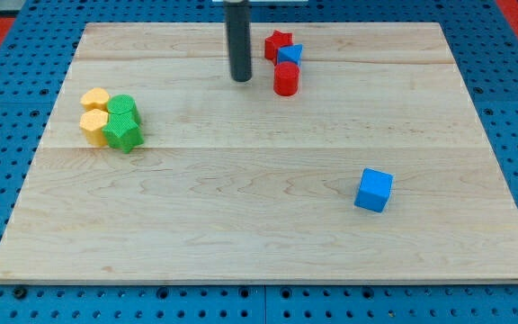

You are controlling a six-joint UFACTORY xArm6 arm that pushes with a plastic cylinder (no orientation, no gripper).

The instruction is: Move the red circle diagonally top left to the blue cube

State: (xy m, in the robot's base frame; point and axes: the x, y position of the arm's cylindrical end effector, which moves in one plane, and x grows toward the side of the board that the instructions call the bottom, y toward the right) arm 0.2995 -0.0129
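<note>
The red circle (286, 79), a short red cylinder, stands near the view's top, right of centre. The blue cube (373, 190) sits alone at the view's lower right, well below and to the right of the red circle. My tip (241, 78) rests on the board just left of the red circle, a small gap between them. The dark rod rises straight up to the view's top edge.
A blue triangle (290, 55) touches the red circle's top side, with a red star (278, 43) just above it. At the view's left, two yellow blocks (94, 113) and two green blocks (122, 122) sit clustered. The wooden board (259, 243) lies on blue pegboard.
</note>
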